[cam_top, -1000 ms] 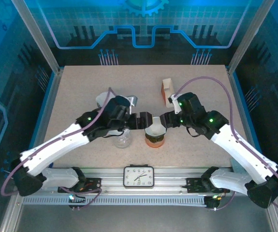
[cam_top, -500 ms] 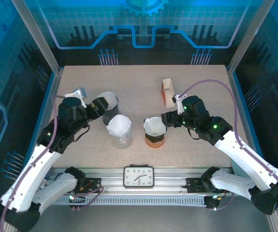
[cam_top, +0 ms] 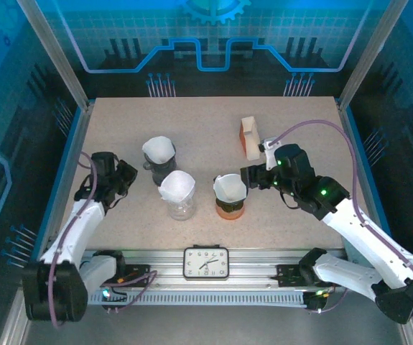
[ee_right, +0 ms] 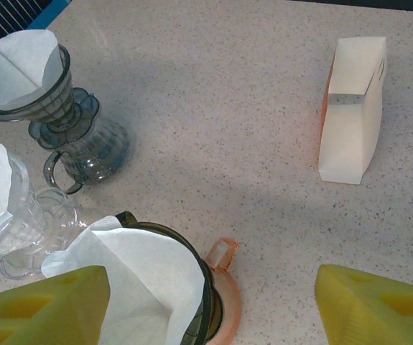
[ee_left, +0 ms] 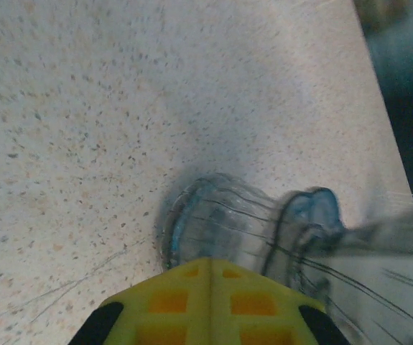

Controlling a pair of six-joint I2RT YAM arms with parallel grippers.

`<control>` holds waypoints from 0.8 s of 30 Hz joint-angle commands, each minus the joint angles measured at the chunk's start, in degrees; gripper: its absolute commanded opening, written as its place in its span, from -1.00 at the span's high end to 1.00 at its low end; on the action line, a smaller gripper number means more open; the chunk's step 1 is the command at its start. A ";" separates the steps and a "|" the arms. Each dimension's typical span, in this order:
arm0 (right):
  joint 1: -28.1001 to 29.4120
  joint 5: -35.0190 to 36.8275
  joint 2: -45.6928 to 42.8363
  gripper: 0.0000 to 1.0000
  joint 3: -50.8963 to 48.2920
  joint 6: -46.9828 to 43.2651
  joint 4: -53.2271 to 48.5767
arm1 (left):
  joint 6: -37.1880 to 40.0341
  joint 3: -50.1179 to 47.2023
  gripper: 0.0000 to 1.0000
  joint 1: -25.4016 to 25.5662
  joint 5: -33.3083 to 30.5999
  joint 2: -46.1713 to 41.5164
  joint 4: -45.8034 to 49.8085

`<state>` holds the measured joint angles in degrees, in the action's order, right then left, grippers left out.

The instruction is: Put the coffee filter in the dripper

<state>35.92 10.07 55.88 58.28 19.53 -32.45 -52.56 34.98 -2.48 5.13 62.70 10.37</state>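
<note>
Right gripper hangs spread wide, nothing between its yellow fingers, just beside the orange dripper. From my station I see the white coffee filter seated inside that dripper as an opened paper cone. One folded edge pokes over the dark rim on the side toward the clear glass dripper. Left gripper is clenched tight, fingers pressed together, well off near the left edge of the table.

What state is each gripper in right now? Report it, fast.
Left gripper: shut, nothing between its fingers.
Right gripper: open, holding nothing.
</note>
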 commanded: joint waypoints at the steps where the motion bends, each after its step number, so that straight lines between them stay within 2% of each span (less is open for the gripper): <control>1: -0.33 0.16 -1.09 -0.54 -0.51 0.59 1.07 | -5.18 -2.96 1.00 -0.51 3.76 4.84 -13.50; 15: -0.33 0.95 -0.67 -0.55 0.02 0.46 0.89 | -11.17 -7.54 1.00 -0.17 7.44 15.18 -25.82; 24: -0.24 1.24 -0.15 -0.55 0.06 0.63 1.06 | -14.42 -8.86 1.00 2.32 8.51 19.76 -31.80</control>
<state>35.92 10.17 55.64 58.08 19.53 -32.45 -64.82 27.14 -1.17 11.92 80.55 -17.12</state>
